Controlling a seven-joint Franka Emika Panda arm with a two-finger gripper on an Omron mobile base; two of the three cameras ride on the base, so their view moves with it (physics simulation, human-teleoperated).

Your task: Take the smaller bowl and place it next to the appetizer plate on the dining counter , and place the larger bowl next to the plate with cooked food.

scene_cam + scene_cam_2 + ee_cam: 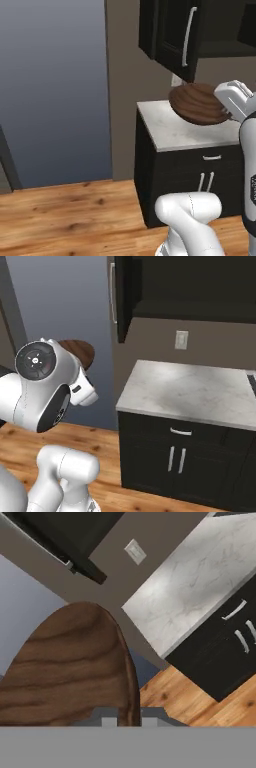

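Here, one smaller bowl held up by the tool, off the tabletop.

Tool's pinching the bowl rim: in hand view the wood grain fills lower left of frame w/ the rim running down between the 2 finger tips at bottom centre. Left base view: bowl sits upper right, tilted, in front of the marble tabletop by the wall. Right base view: a brown edge of it pokes out behind the arm, upper left. Count: 1 bowl, 1 marble tabletop on black cabinet w/ 1 drawer handle + 2 door handles below, 1 wall outlet, 1 dark upper cabinet. Wood floor lower left.
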